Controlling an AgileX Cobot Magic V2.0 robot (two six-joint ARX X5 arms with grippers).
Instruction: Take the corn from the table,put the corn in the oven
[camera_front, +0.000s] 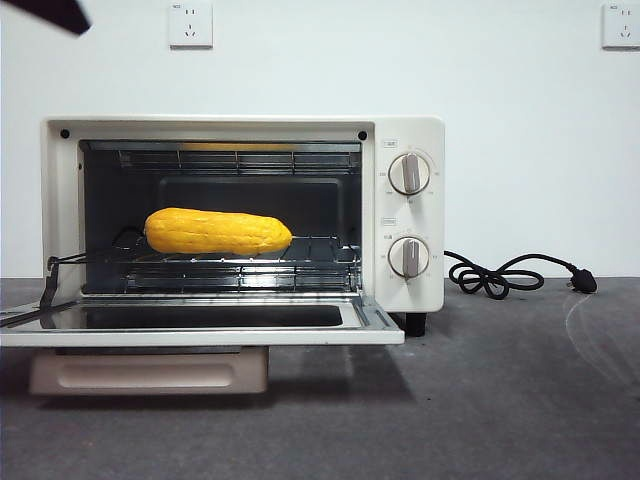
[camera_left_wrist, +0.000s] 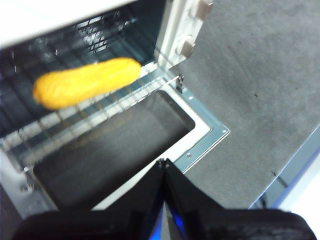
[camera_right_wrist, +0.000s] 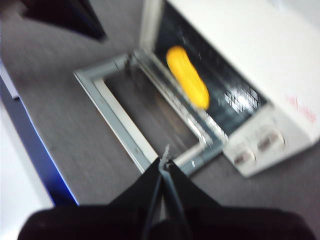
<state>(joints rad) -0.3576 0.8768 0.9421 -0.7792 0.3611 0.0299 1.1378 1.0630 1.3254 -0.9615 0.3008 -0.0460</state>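
Observation:
The yellow-orange corn (camera_front: 217, 231) lies on the wire rack inside the cream-white oven (camera_front: 405, 135), in the middle of the cavity. It also shows in the left wrist view as the corn (camera_left_wrist: 85, 82) and in the right wrist view as the corn (camera_right_wrist: 188, 77). The oven's glass door (camera_front: 200, 320) hangs flat open. My left gripper (camera_left_wrist: 164, 165) is shut and empty, held above the open door. My right gripper (camera_right_wrist: 164, 155) is shut too, raised above the door's front edge. One black tip of an arm (camera_front: 50, 12) shows at the top left corner of the front view.
The oven's black cord and plug (camera_front: 515, 275) lie on the dark grey table (camera_front: 500, 400) to the right of the oven. Two wall sockets (camera_front: 190, 24) sit high on the white wall behind. The other arm (camera_right_wrist: 70, 17) shows dark in the right wrist view.

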